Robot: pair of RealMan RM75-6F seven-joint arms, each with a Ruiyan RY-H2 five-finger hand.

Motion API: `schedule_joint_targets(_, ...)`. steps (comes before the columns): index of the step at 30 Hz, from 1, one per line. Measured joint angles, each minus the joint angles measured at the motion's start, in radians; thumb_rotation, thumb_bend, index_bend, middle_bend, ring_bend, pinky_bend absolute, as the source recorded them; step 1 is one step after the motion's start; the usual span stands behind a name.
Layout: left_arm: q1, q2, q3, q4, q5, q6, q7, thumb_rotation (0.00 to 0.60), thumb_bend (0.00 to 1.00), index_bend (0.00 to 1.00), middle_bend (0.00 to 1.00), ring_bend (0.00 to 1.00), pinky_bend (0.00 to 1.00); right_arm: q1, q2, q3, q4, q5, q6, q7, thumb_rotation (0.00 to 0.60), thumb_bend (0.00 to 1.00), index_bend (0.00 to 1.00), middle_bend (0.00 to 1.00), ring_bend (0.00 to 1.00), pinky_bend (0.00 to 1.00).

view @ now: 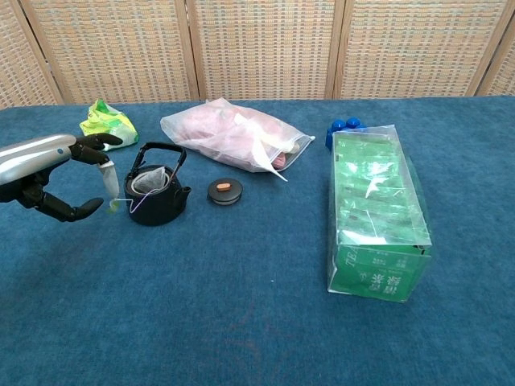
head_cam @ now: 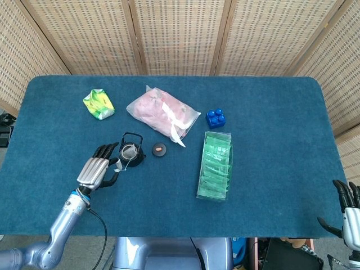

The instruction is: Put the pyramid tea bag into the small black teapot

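The small black teapot (head_cam: 131, 151) (view: 154, 198) stands lidless left of centre, handle up. The pyramid tea bag (head_cam: 129, 151) (view: 148, 181) lies inside its mouth. A thin string runs from the bag over the rim to a green paper tag (view: 108, 179) (head_cam: 119, 165). The tag hangs from the fingers of my left hand (head_cam: 97, 171) (view: 47, 172), which hovers just left of the pot with thumb and fingers spread. My right hand (head_cam: 349, 216) hangs off the table's front right corner, fingers apart and empty. The pot's lid (head_cam: 160, 149) (view: 224, 190) lies right of the pot.
A pink bag (head_cam: 163, 114) (view: 233, 141) lies behind the pot. A green-yellow packet (head_cam: 99, 104) (view: 107, 125) sits at the back left. A green tea box (head_cam: 215, 165) (view: 377, 211) and a blue brick (head_cam: 216, 117) (view: 344, 127) are to the right.
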Motion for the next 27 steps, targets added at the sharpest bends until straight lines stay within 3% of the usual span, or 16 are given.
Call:
schedule_joint_targets(13, 0.025, 0.018, 0.028, -0.034, 0.004, 0.036, 0.090, 0.600, 0.57, 0.31, 0.02, 0.00, 0.01, 0.001, 0.004, 0.001, -0.007, 0.000, -0.001, -0.004, 0.600, 0.12, 0.11, 0.20, 0.03, 0.10)
schedule_joint_targets(16, 0.028, 0.024, 0.023, -0.036, 0.028, 0.073, 0.124, 0.600, 0.57, 0.30, 0.20, 0.17, 0.24, 0.002, 0.004, 0.000, -0.006, 0.000, -0.003, -0.003, 0.600, 0.12, 0.11, 0.20, 0.03, 0.10)
schedule_joint_targets(19, 0.027, 0.034, 0.015, -0.039, 0.054, 0.108, 0.172, 0.600, 0.57, 0.30, 0.46, 0.50, 0.52, 0.003, 0.001, 0.000, -0.003, -0.001, -0.004, 0.000, 0.600, 0.12, 0.11, 0.20, 0.03, 0.10)
schedule_joint_targets(22, 0.012, 0.065, 0.004, -0.055, 0.056, 0.104, 0.238, 0.600, 0.57, 0.30, 0.68, 0.68, 0.65, 0.003, -0.001, -0.001, 0.001, -0.002, -0.004, 0.005, 0.600, 0.12, 0.11, 0.20, 0.03, 0.10)
schedule_joint_targets(24, -0.003, 0.092, -0.004, -0.078, 0.037, 0.082, 0.290, 0.600, 0.58, 0.29, 0.75, 0.74, 0.69, 0.002, -0.001, -0.001, 0.002, -0.003, -0.002, 0.006, 0.600, 0.12, 0.11, 0.20, 0.03, 0.10)
schedule_joint_targets(27, -0.029, 0.126, -0.011, -0.112, -0.006, 0.045, 0.366, 0.600, 0.69, 0.26, 0.82, 0.78, 0.72, 0.001, -0.002, -0.002, 0.003, -0.004, 0.001, 0.009, 0.600, 0.12, 0.11, 0.20, 0.03, 0.10)
